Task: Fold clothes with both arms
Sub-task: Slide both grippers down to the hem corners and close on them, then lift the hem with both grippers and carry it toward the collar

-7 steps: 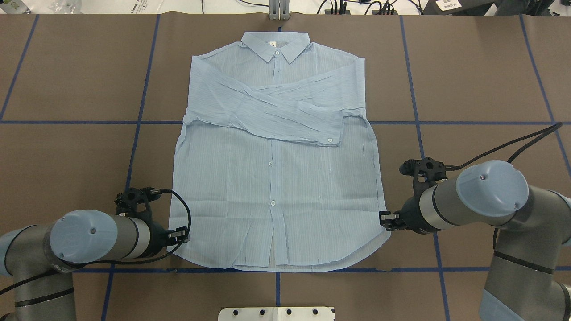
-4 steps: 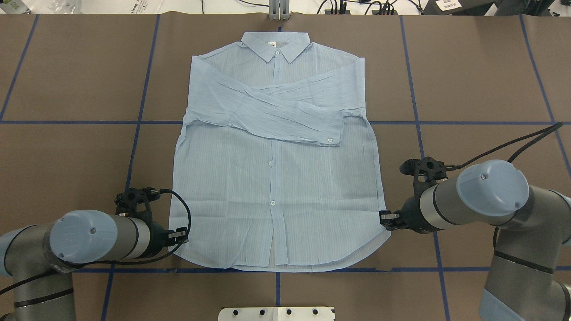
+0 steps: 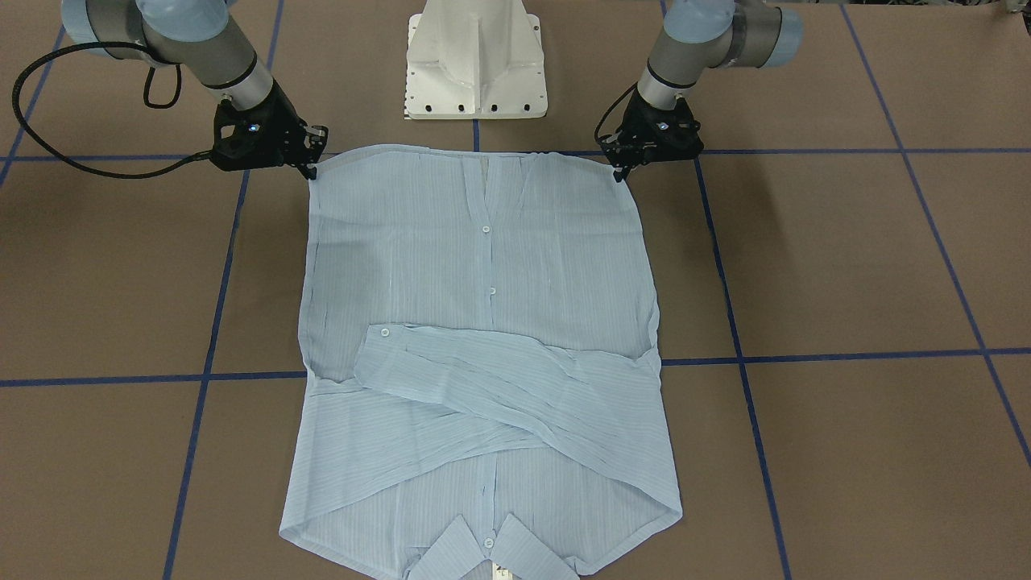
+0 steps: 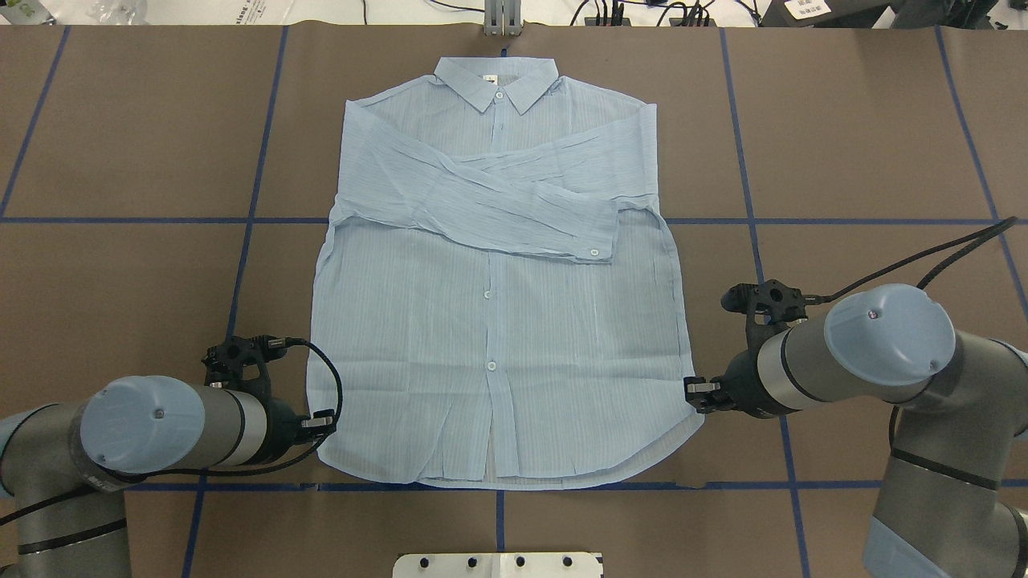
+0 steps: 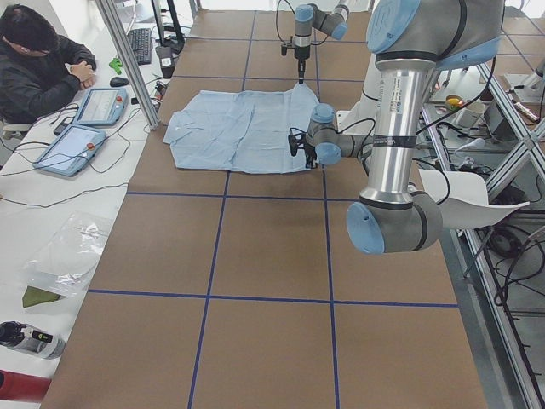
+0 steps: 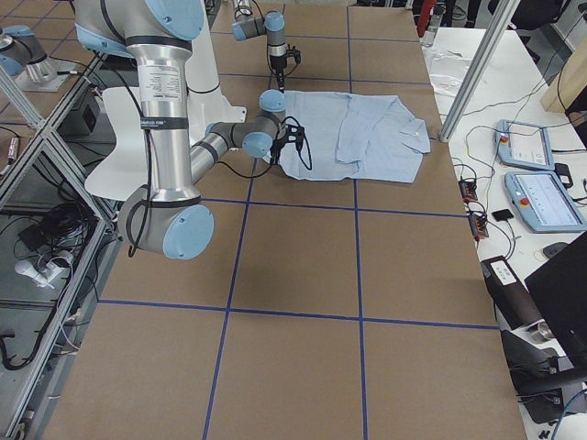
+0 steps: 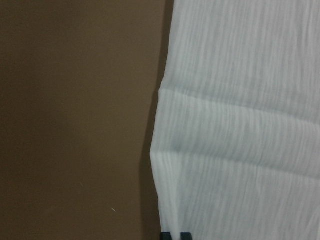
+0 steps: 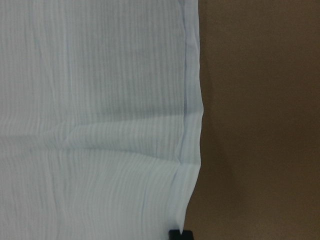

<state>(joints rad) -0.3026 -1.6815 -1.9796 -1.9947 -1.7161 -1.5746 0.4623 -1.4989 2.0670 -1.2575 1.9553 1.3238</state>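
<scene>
On the brown table (image 4: pixel 120 281), midway between the two arms, the pale-blue striped shirt (image 4: pixel 498 345) lies flat, buttons up. Its collar (image 4: pixel 495 80) is at the far edge and its hem (image 4: pixel 498 482) is nearest the robot. Both sleeves (image 4: pixel 514 205) are already crossed over the chest, so the body is a tidy panel ready to be doubled over lengthwise.

That explains the grip points. The left gripper (image 4: pixel 321 421) sits at the hem corner on its side and the right gripper (image 4: pixel 697 393) at the opposite one, level with each other. Matched holds at the two corners should let the hem rise as one straight edge.

From the left wrist, the fingertips (image 7: pixel 170 235) are drawn almost together, and the cloth's side edge runs in between them and puckers there. From the right wrist only a sliver of dark tip shows, with the edge creased toward it, which looks like the same pinch.

My reading is that the corners are secured and the carry toward the collar has not begun. Blue tape lines (image 4: pixel 120 218) cross the table around the shirt.
</scene>
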